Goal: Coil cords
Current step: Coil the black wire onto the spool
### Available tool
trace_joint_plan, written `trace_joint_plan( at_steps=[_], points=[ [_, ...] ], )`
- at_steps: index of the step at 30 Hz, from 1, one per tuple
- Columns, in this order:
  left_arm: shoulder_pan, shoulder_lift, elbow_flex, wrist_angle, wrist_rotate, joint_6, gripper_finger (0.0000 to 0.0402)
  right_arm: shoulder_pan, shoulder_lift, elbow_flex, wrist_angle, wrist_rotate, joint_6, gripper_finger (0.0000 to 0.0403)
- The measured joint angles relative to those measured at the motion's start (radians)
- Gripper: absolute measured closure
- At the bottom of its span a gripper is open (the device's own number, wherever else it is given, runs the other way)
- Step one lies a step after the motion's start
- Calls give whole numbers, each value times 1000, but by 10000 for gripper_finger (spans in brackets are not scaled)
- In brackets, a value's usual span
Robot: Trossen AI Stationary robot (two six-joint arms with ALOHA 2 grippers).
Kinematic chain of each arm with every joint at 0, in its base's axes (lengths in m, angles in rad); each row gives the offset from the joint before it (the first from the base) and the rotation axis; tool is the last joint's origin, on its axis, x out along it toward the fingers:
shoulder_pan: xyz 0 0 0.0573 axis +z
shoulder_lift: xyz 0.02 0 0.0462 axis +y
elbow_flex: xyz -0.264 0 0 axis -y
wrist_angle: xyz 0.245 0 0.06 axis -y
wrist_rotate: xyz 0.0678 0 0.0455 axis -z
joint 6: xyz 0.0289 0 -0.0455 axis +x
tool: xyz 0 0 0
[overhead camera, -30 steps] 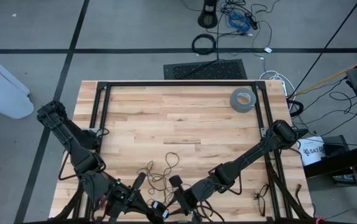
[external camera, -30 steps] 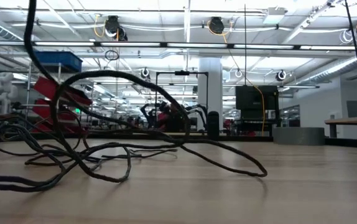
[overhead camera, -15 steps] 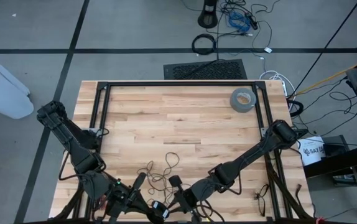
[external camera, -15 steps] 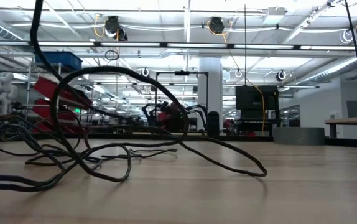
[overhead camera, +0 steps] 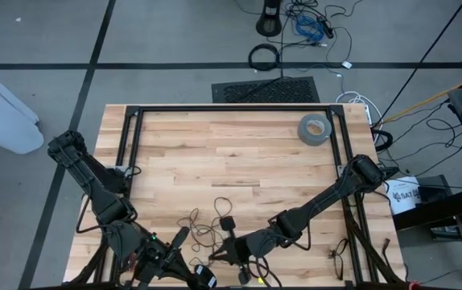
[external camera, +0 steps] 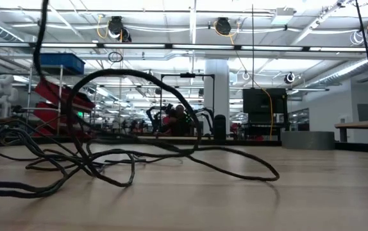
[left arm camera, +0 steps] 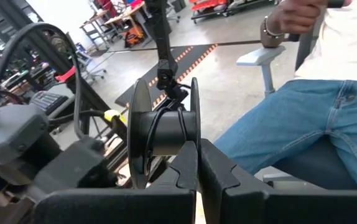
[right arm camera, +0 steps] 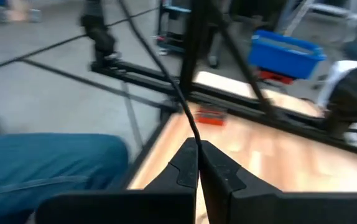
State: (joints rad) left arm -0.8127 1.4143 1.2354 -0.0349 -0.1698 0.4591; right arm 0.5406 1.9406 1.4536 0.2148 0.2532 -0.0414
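The cord, a thin black wire, lies in loose loops (overhead camera: 207, 225) on the wooden table near its near edge. In the low view its loops (external camera: 139, 154) rest on the boards and one strand climbs out of the picture at the top left. Some of it is wound on a black spool (left arm camera: 166, 130). My left gripper (left arm camera: 197, 149) is shut at that spool, held well up at the near edge (overhead camera: 201, 278). My right gripper (right arm camera: 197, 149), just right of it in the high view (overhead camera: 215, 256), is shut on the cord. My left gripper pinches the rim of one spool flange (left arm camera: 194, 134) between its fingertips, coming at it nearly level. The spool is held off the table with its axle lying across the fingers. My right gripper pinches a single strand of the cord (right arm camera: 190, 127) between its fingertips. The fingers lie across the strand, nearly level. The strand rises away from them almost straight.
A grey tape roll (overhead camera: 314, 129) lies at the far right of the table. A black rail frame (overhead camera: 231, 109) borders the board. A seated person in blue jeans (left arm camera: 303, 118) is close to the near edge. Cables (overhead camera: 263, 56) lie on the floor beyond.
My right gripper has shut on the cord and its fingers have swung away from the near edge. In the low view the raised loop of cord has shifted a little to the right. The left gripper stays shut.
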Motion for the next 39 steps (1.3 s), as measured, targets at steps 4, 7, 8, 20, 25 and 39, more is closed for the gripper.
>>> trace_joint_plan(
  at_steps=[4,7,8,20,25,39],
  points=[
    [0,0,0,0,6,0,400,0,-20,0,1,123,-14,402],
    [3,0,0,-2,22,0,400,5,-37,0,3,196,-15,402],
    [6,0,0,-1,36,0,400,6,-41,0,10,203,-19,403],
    [45,25,0,0,173,-9,400,19,-56,30,47,217,-93,403],
    [60,33,0,-1,200,-9,400,30,-56,65,18,221,-130,403],
    [107,33,0,-56,204,-122,400,77,-57,159,-99,302,-251,403]
  ],
)
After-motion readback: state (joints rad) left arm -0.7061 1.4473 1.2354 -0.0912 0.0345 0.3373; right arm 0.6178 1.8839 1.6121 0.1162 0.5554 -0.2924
